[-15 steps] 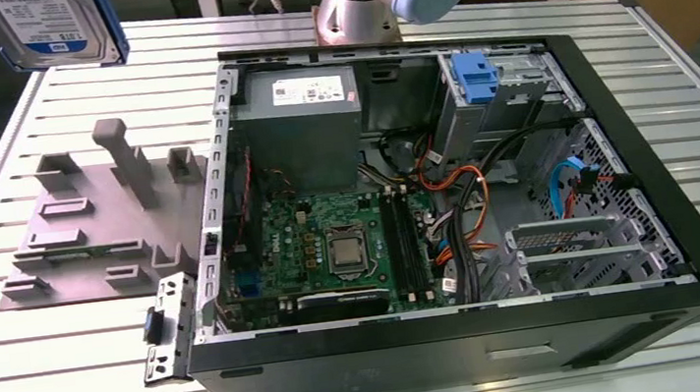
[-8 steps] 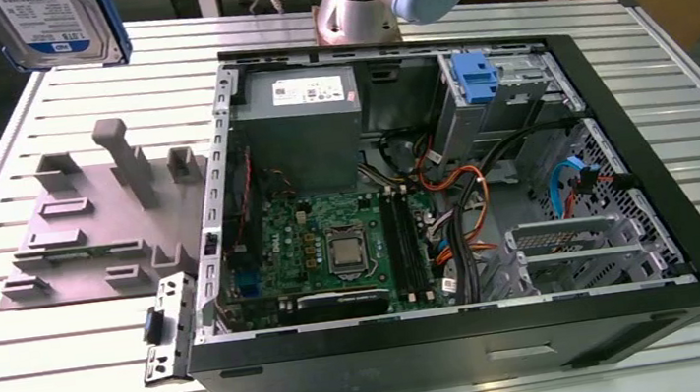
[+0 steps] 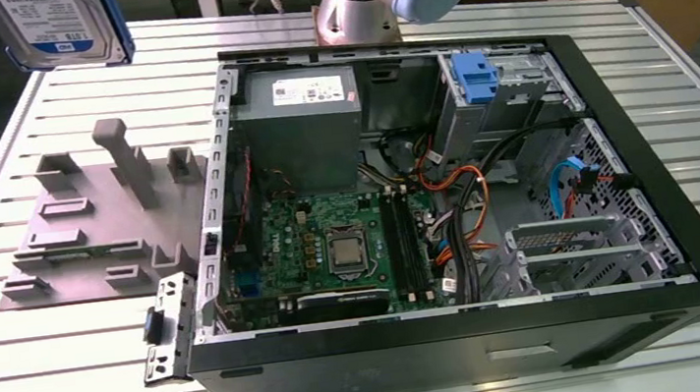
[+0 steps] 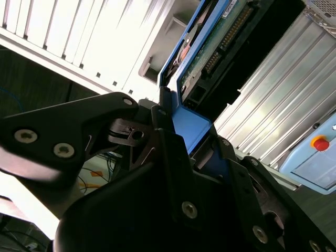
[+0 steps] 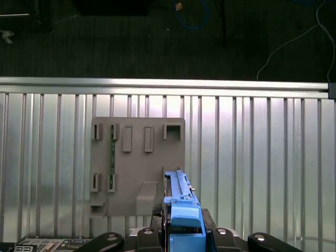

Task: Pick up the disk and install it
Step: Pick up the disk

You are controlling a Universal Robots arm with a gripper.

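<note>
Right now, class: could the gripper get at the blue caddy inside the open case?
Probably not to grasp: the blue caddy lies uncovered, but the gripper is shut on the disk.

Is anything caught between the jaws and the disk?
Nothing: in the second wrist view the gripper has its jaws closed straight onto the blue end tab of the disk.

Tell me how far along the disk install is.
Pickup looks done: the disk is up off the table. In hand: the pincer is shut on its blue end tab. Left: installing; the disk is not yet inside the open computer case.
</note>
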